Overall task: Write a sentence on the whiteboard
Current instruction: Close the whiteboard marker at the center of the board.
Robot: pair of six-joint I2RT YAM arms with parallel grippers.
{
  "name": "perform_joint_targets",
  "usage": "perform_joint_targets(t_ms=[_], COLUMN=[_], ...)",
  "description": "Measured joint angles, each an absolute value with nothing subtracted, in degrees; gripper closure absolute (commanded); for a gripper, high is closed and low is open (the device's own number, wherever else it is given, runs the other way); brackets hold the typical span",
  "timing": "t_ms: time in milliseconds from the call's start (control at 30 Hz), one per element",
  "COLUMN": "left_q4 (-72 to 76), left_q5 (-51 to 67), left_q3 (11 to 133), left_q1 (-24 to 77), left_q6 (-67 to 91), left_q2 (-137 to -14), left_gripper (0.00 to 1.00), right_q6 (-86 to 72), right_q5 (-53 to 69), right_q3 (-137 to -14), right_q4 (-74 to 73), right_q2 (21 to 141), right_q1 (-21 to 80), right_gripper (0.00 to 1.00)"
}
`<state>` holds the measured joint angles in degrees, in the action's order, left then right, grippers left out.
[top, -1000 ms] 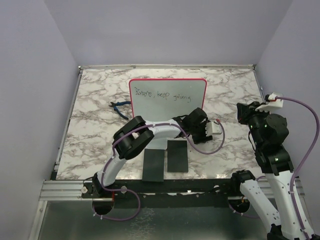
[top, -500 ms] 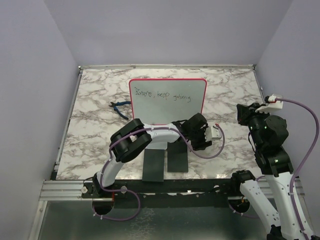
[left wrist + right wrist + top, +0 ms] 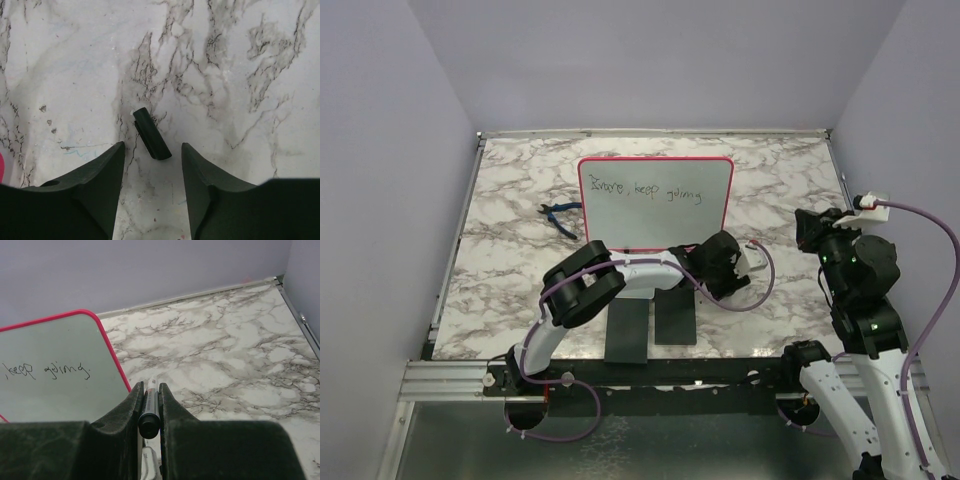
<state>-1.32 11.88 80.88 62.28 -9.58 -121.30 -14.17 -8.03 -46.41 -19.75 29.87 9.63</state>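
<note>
Progress: we are looking at a writing job that appears nearly done. One full line is standing on the board, ending in a full stop.
Far left: we are seeing a small blue-handled tool (image 3: pixel 558 213) lying on the marble table (image 3: pixel 510 250), just left of the board and out of use.
Whiteboard (image 3: pixel 660 228): it is standing towards the back of the table at the centre, its white face with the red-pink rim tilting towards the arms.
Sentence (image 3: pixel 647 190): thin dark handwriting is running along the upper part of the board. We are reading it as "Brave, keep going."
Front centre: two black slabs (image 3: pixel 626 331) are lying side by side in front of the board.
Left gripper (image 3: pixel 152 150): it is hanging over the table right of the board with its jaws parted and nothing in them.
Cap (image 3: pixel 151 134): a short black piece is lying on the marble beneath those parted jaws. We are judging it to be the marker's cap.
Right gripper (image 3: pixel 149 386): it is clenching the marker (image 3: pixel 150 410) between both fingers, off to the right and well clear of the board.
Left to do: we are guessing only the capping of the marker and setting it down.
Containers: we are finding none here. If the black piece is the cap, it is lying empty.
</note>
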Motion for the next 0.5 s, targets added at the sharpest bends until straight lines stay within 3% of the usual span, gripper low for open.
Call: perform_joint_targets(t_ms=[267, 400, 500], left_q4=[-1.37, -1.91, -3.03], left_q5=[9.72, 9.37, 8.14], left_q3=[83.20, 83.92, 84.90], left_q1=[62.28, 62.30, 62.46], left_q6=[-4.89, -4.29, -4.34], left_q2=[-123.00, -123.35, -123.79], left_gripper=[0.48, 0.54, 0.65], right_q6=[-14.17, -14.17, -14.17], right_q5=[-8.08, -8.16, -8.43], right_q3=[-45.76, -45.65, -45.58], right_q4=[-19.59, -19.59, -19.59], right_q2=[29.21, 28.91, 28.45], right_q1=[9.63, 9.63, 9.63], right_gripper=[0.99, 0.99, 0.99])
